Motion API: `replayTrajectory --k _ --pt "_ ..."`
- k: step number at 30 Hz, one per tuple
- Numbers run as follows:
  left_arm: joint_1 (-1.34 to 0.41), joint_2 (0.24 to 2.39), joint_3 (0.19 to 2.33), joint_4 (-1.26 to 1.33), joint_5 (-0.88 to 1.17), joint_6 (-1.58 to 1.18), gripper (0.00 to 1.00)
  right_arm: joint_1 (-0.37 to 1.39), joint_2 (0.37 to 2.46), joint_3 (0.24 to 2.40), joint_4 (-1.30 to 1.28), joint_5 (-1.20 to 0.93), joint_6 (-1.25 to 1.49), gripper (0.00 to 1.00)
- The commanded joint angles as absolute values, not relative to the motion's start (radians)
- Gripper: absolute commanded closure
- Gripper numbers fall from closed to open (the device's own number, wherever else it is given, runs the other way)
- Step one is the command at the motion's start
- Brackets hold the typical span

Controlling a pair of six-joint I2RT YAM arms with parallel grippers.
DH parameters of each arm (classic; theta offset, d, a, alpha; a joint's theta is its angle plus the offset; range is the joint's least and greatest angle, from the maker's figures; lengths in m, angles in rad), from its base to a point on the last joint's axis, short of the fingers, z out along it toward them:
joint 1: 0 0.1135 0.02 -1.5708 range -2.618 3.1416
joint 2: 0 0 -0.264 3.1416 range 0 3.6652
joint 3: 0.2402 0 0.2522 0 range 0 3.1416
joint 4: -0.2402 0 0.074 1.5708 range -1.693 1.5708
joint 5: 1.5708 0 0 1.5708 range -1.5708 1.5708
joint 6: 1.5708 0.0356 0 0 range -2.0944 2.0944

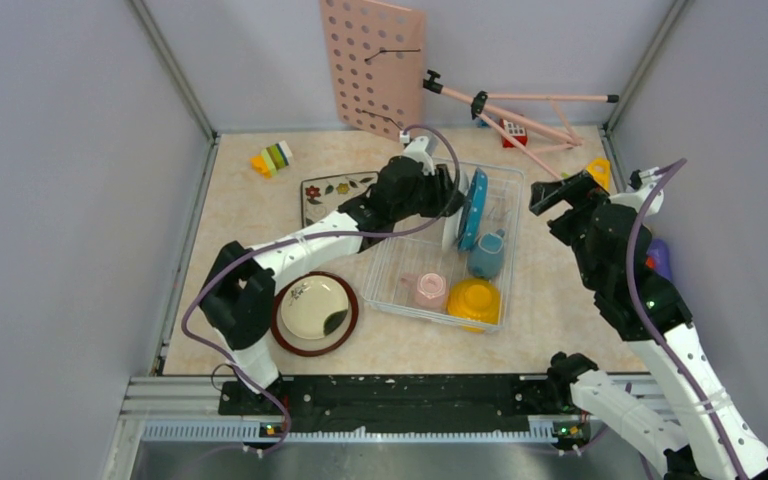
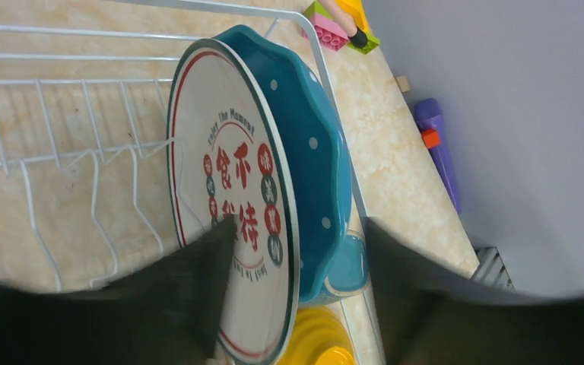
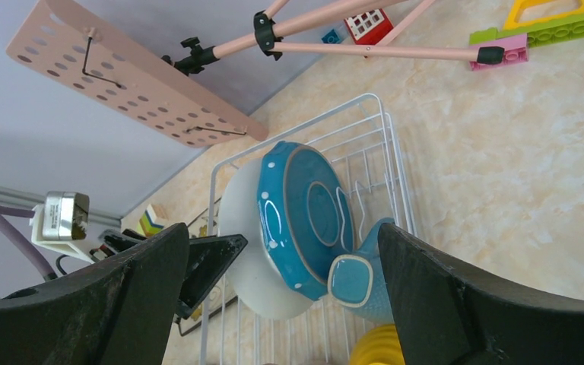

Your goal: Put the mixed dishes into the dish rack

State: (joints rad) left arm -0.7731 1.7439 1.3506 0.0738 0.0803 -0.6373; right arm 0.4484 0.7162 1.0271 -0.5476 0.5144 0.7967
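Observation:
The white wire dish rack (image 1: 513, 250) holds the white plate with characters (image 1: 451, 228) and the blue polka-dot plate (image 1: 474, 208), both upright and side by side. It also holds the blue-grey mug (image 1: 486, 255), the pink cup (image 1: 428, 289) and the yellow bowl (image 1: 474, 298). My left gripper (image 1: 455, 195) is open over the rack. In its wrist view its fingers (image 2: 198, 289) stand wide on either side of the white plate (image 2: 228, 152) and the blue plate (image 2: 312, 137). My right gripper (image 1: 550, 195) is open and empty to the right of the rack. The cream plate (image 1: 315, 305) lies on the brown-rimmed plate (image 1: 282, 330) left of the rack. The square floral plate (image 1: 332, 190) lies behind them.
A pink pegboard (image 1: 375, 65) leans on the back wall, with a pink tripod (image 1: 520, 110) lying beside it. Toy blocks lie at the back left (image 1: 272, 158), back right (image 1: 513, 132) and by the right wall (image 1: 600, 170). A purple object (image 1: 660, 258) sits near the right arm.

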Motion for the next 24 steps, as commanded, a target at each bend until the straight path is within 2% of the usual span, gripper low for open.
replayTrajectory --k 1,4,10,13,16,19,24 --pt "-0.773 1.726 1.404 0.116 0.009 -0.663 0.19 0.443 0.709 1.031 -0.525 0.525 0.797 0.08" --pt "-0.772 1.695 1.387 0.112 -0.007 -0.652 0.11 0.443 0.706 1.032 -0.529 0.528 0.794 0.08" --pt "-0.734 1.582 1.365 0.020 -0.008 -0.624 0.11 0.443 0.698 1.028 -0.528 0.531 0.788 0.08" --pt "-0.676 1.503 1.329 -0.037 0.076 -0.565 0.11 0.444 0.698 1.029 -0.524 0.529 0.777 0.08" --pt "-0.619 1.432 1.288 -0.124 0.037 -0.504 0.06 0.443 0.695 1.030 -0.522 0.528 0.768 0.08" --pt "-0.526 1.367 1.184 -0.123 0.009 -0.552 0.02 0.444 0.689 1.023 -0.510 0.521 0.756 0.08" --pt "-0.345 1.274 0.974 -0.062 0.029 -0.697 0.02 0.444 0.679 0.996 -0.437 0.405 0.681 0.09"
